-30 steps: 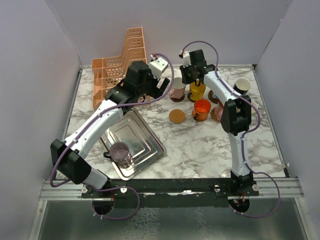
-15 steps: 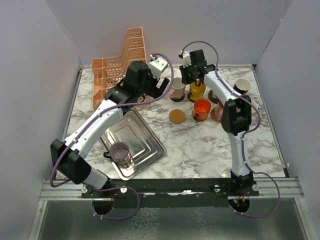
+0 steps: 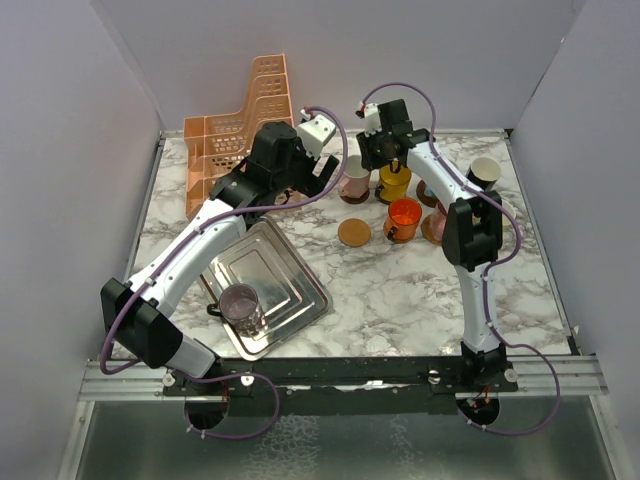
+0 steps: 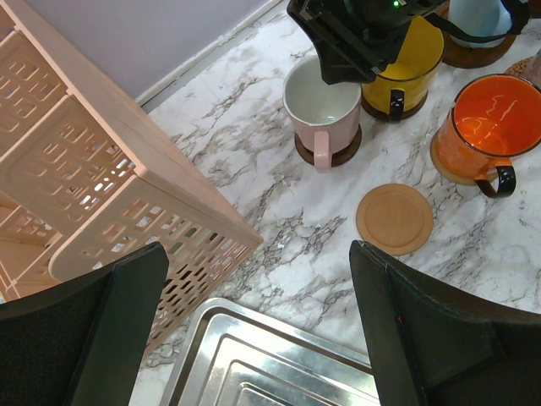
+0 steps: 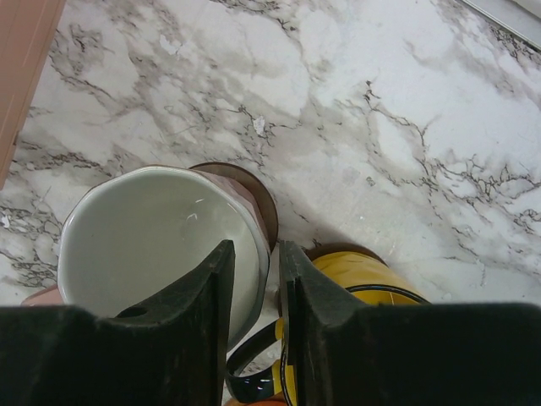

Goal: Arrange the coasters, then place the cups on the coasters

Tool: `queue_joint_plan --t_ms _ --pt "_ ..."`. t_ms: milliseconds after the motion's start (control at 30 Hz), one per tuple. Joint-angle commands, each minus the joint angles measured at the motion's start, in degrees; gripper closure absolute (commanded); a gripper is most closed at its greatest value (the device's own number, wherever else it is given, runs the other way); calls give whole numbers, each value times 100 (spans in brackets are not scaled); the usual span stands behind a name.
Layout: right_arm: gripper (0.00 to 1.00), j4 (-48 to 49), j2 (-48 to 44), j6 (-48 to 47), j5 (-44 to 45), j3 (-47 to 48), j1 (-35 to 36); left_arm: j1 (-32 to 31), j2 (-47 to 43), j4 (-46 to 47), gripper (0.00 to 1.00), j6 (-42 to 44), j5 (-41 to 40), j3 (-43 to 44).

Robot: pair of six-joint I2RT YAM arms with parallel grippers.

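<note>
Right end effector (image 5: pixel 258 254) straddles the rim of an empty pink cup (image 5: pixel 161 228), apparently setting it on the dark coaster (image 5: pixel 254 190) beneath. Its fingers are nearly together and the grip is unclear. A yellow cup (image 5: pixel 355 279) stands just beside. Left end effector (image 4: pixel 254 338) hangs wide open, holding nothing, beside the basket. Nearer the arm bases, a tray (image 3: pixel 295 285) holds one grey-purple cup (image 3: pixel 242 305).

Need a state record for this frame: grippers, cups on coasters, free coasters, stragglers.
left gripper: open, empty, hovering beside the basket
right gripper: fingers astride the pink cup rim; grip unclear
cups on coasters: pink cup, yellow cup, orange cup
bare coaster: one, between pink cup and orange cup, nearer the arms
straggler: grey-purple cup, standing on the tray
</note>
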Motion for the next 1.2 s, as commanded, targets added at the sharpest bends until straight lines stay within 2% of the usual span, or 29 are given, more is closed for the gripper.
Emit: queue_joint_plan --t_ms 0,167,333,400,533,633,767,833,900,967,1167 --pt "70 -38 21 -4 119 61 16 33 -124 11 7 62 146 32" --pt "64 -45 -83 33 189 233 15 49 -135 16 7 95 145 7" --pt "52 -50 -367 19 246 413 16 103 -154 -29 7 332 168 -7" --pt "47 -18 -588 0 299 404 12 184 -187 -176 7 588 388 -11" --pt "45 45 -1059 -24 302 230 16 383 -237 -696 7 1125 1005 -41" --pt "41 173 -1564 -135 132 -229 16 452 -330 -1177 7 1649 1160 -197" --pt "27 616 -2402 -461 -204 -1329 15 628 -521 -1736 7 2107 1190 -548" --pt "24 928 -2856 -593 -338 -1927 11 749 -606 -2075 7 2389 1176 -689" --pt "21 1162 -3269 -722 -470 -2415 15 811 -687 -2479 7 2688 1168 -769" --pt "20 1282 -3585 -797 -602 -2780 9 839 -775 -2878 1 2984 1141 -951" --pt "18 1294 -3987 -803 -1190 -3395 14 856 -897 -4142 1 4036 1452 -1231"
